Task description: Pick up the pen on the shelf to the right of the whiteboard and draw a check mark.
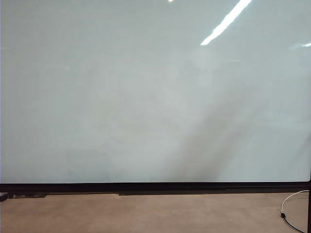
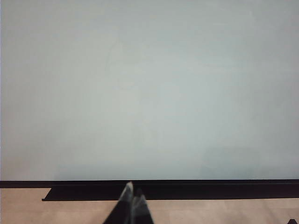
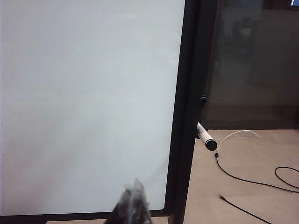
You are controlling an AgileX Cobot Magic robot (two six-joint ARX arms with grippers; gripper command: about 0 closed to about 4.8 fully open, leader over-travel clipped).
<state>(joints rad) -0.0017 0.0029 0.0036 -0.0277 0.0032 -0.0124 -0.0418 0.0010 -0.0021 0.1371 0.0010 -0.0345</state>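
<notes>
Both arms are hanging back from the whiteboard (image 1: 146, 97), pointing straight at it. The left gripper (image 2: 133, 193) is sitting low near the board's bottom frame, fingers pressed together on nothing. The right gripper (image 3: 134, 191) is aiming at the board's right edge — jaws closed and empty too. The pen (image 3: 206, 137) is sticking out just beside the black frame, past that right edge, well apart from either gripper.

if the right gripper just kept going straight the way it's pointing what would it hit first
Most likely the whiteboard, near its black right frame edge. The shut right gripper points at the board, and the pen sits off beyond that edge. Depth is hard to judge.
</notes>
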